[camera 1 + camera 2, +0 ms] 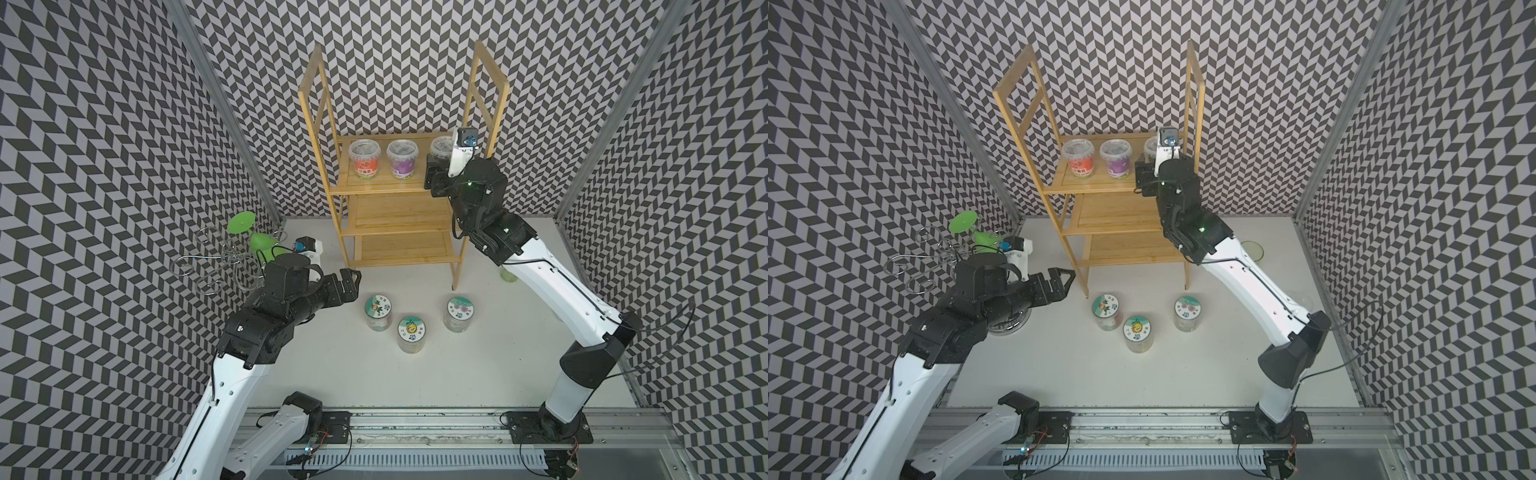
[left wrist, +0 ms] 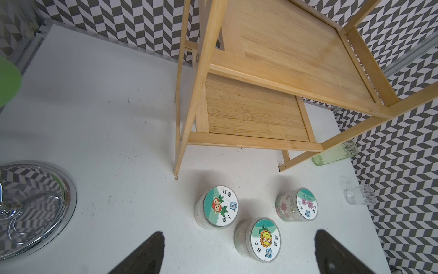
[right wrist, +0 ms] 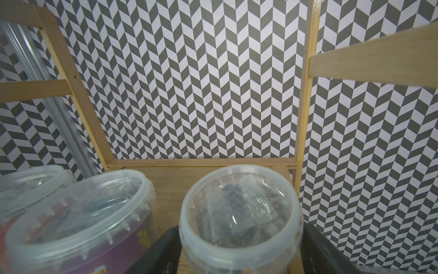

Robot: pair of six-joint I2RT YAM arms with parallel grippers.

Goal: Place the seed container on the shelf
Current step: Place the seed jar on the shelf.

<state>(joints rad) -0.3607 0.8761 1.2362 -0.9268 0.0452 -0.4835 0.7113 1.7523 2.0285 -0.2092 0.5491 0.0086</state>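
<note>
Seed tub point(image 3: 239, 204) sits on the shelf's point(image 1: 399, 216) top board, next to a purple tub point(image 1: 401, 160). Right claw point(image 3: 240, 230) has a finger each side of it; I cannot tell if it squeezes. Left claw point(image 1: 353, 279) is spread wide above the tabletop point(image 1: 457, 374).

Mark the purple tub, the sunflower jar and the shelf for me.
purple tub point(image 1: 402, 167): in a top view, on its label.
sunflower jar point(image 2: 265, 238): in the left wrist view, middle of its lid.
shelf point(image 1: 399, 212): in a top view, bare middle board.
</note>
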